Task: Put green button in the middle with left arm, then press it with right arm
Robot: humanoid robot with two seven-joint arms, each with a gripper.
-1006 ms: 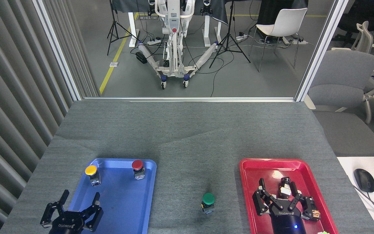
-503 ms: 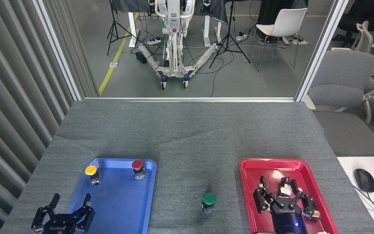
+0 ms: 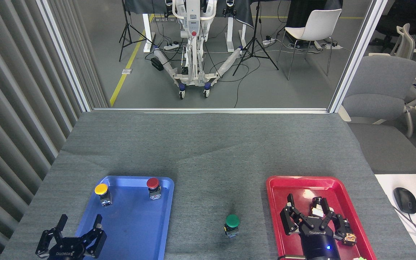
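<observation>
Where grey fabric shows, upright green button (image 3: 232, 225), round cap, square base.

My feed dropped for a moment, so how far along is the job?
Placing looks done: the green button stands upright on the middle, between the blue tray and the red tray. The left hand is open and clear. Nothing is gripped. Pressing is left: the right hand hovers open over the red tray.

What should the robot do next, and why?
Probably swing the right gripper left, over the green button. The button already stands on the middle strip, and the right jaws hang open over the red tray.
</observation>
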